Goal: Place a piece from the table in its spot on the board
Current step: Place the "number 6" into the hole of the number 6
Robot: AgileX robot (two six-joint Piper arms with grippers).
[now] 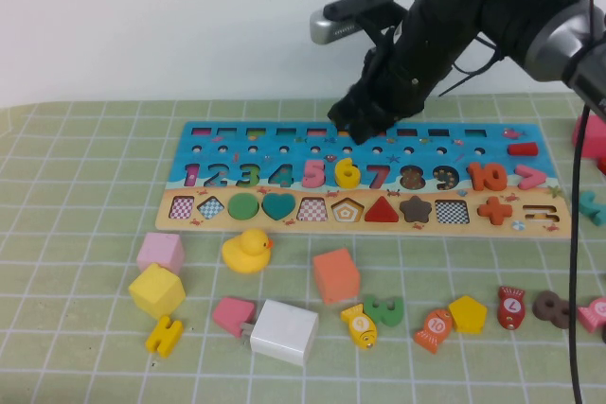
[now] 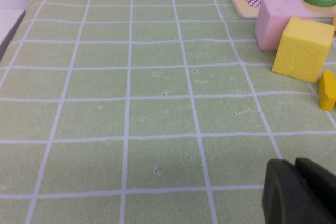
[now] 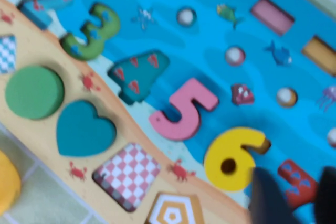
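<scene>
The yellow "6" (image 1: pixel 347 173) lies askew on top of its slot on the blue part of the board (image 1: pixel 426 144), between the pink 5 and the red 7. My right gripper (image 1: pixel 355 125) hangs well above the board behind the 6, open and empty. In the right wrist view the 6 (image 3: pixel 231 158) sits beside my right gripper (image 3: pixel 296 203), whose fingers straddle the red 7 (image 3: pixel 296 182) without touching it. My left gripper (image 2: pixel 295 163) is shut and empty, low over the green grid table (image 2: pixel 157 103), off to the left of the board (image 2: pixel 247 3); the high view does not show it.
In front of the board lie a pink cube (image 1: pixel 161 251), yellow pentagon block (image 1: pixel 156 290), yellow "H" (image 1: pixel 164 336), duck (image 1: pixel 248 251), orange cube (image 1: pixel 336 274), white block (image 1: pixel 284 331), green 3 (image 1: pixel 384 309) and several small pieces to the right.
</scene>
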